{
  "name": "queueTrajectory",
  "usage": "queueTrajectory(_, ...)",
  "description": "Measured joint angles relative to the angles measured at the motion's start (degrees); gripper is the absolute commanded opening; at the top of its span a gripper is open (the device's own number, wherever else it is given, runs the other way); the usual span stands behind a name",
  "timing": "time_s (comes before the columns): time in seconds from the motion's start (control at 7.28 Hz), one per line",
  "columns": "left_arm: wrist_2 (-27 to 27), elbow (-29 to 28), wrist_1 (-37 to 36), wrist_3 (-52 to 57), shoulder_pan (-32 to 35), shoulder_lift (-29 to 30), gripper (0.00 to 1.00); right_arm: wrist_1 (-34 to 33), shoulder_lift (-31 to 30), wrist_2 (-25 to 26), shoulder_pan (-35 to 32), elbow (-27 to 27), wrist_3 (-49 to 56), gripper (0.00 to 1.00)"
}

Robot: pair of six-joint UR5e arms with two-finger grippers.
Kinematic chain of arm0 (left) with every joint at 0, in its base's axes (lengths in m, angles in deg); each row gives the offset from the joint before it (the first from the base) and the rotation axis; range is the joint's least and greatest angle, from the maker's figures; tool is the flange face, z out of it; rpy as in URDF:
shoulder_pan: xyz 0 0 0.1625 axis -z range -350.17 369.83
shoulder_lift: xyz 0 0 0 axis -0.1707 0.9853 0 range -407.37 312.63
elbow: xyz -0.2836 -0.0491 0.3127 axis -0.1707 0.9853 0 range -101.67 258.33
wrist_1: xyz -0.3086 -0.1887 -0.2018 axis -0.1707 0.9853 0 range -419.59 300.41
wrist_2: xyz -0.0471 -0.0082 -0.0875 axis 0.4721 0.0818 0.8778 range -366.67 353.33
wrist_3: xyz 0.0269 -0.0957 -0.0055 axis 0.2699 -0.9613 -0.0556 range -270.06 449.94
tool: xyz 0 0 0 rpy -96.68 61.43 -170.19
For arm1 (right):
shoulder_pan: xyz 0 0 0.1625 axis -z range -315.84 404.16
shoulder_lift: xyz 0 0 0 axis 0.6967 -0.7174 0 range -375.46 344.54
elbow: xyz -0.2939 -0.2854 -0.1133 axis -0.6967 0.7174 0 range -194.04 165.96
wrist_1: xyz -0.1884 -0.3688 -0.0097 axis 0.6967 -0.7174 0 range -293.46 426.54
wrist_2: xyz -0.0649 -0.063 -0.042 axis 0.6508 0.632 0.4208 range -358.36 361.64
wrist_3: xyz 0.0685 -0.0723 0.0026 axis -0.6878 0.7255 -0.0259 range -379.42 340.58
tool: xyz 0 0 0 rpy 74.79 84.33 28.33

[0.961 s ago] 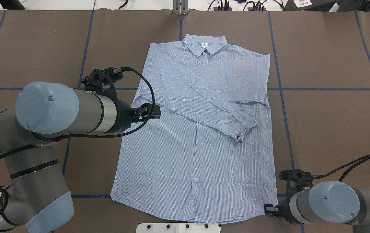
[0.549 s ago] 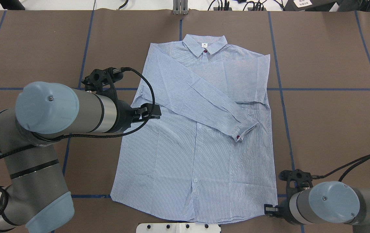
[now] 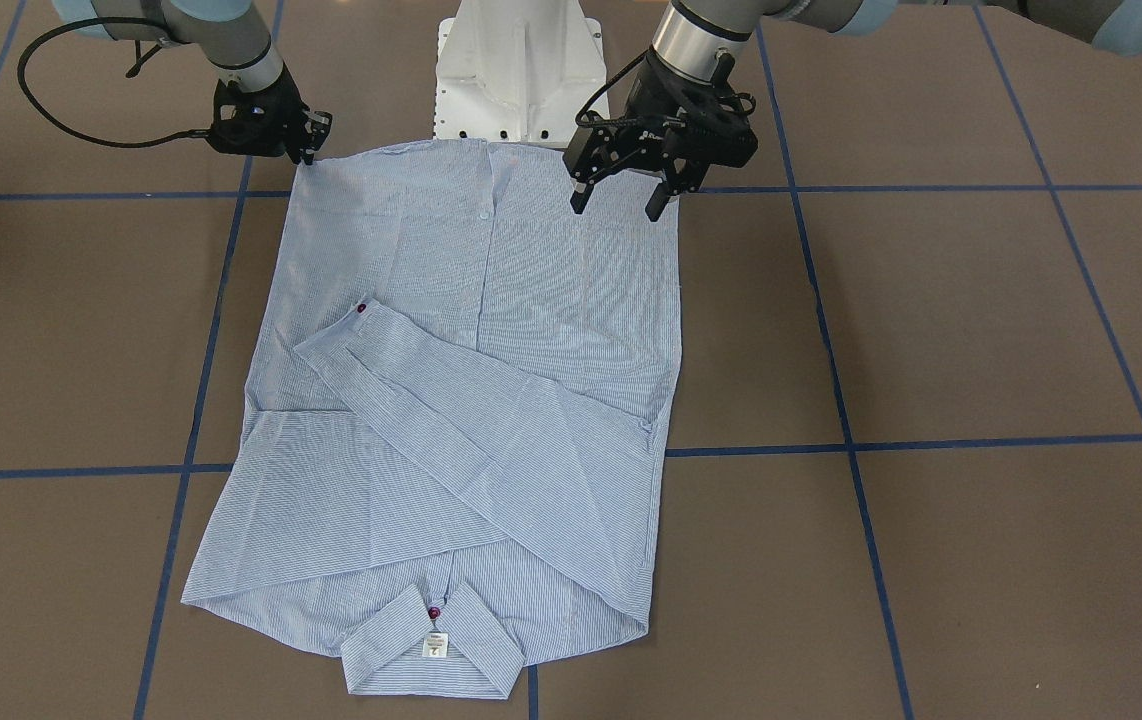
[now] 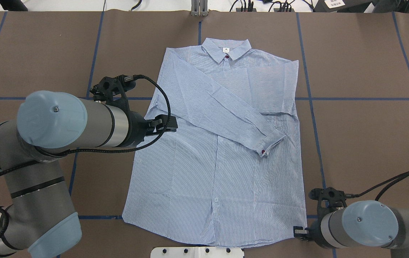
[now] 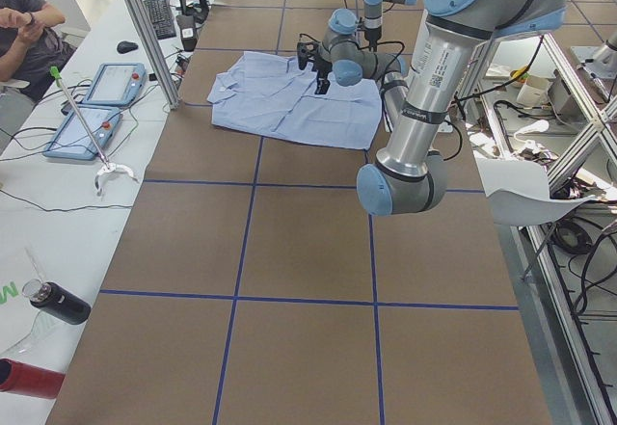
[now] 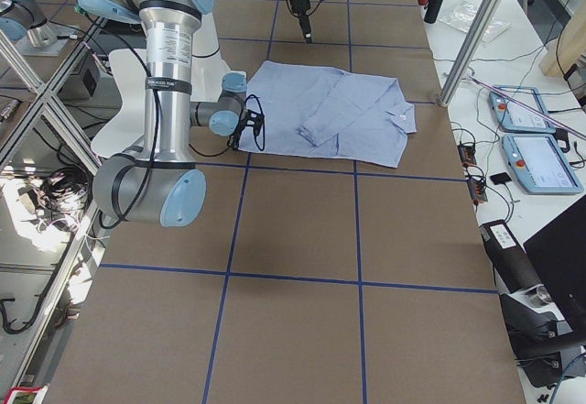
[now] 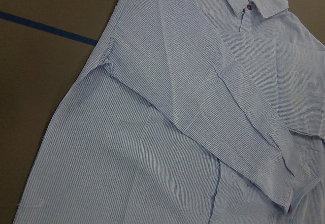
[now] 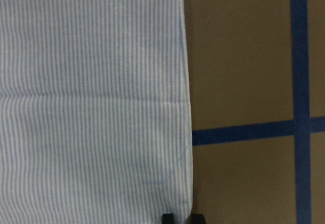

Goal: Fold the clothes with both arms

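The light blue striped shirt (image 4: 219,179) lies flat on the brown table, collar at the far side, both sleeves folded across the chest. It also shows in the front view (image 3: 531,300) and in the left wrist view (image 7: 152,148). My left gripper (image 3: 615,208) is open and empty, and hovers over the shirt's side; from overhead it is at the shirt's left edge (image 4: 171,123). My right gripper (image 3: 306,152) is down at the hem's corner (image 4: 296,231). In the right wrist view its fingertips (image 8: 167,218) are closing on the shirt's edge (image 8: 185,132).
The white pedestal base (image 3: 516,70) stands just behind the hem. Blue tape lines (image 4: 365,98) cross the brown table. In the left side view a side table holds tablets (image 5: 82,131) and bottles (image 5: 58,303), with a seated person (image 5: 24,30) beside it.
Almost nothing differs. The right wrist has shifted very slightly at the hem corner. The left arm and the shirt stay where they were.
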Motion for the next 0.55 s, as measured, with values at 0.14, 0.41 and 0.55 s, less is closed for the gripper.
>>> queueTrajectory(0.14,0.0,0.0,0.0,0.0,0.0,-0.07,0.99,0.0,0.01,0.02,0.0,-0.08,0.0,0.0)
queueTrajectory(0.41,0.0,0.0,0.0,0.0,0.0,-0.16,0.99,0.0,0.21,0.02,-0.09,-0.41,-0.02,0.0)
queueTrajectory(0.55,0.0,0.0,0.0,0.0,0.05,-0.25,0.99,-0.04,0.38,-0.05,-0.27,-0.96,-0.06,0.0)
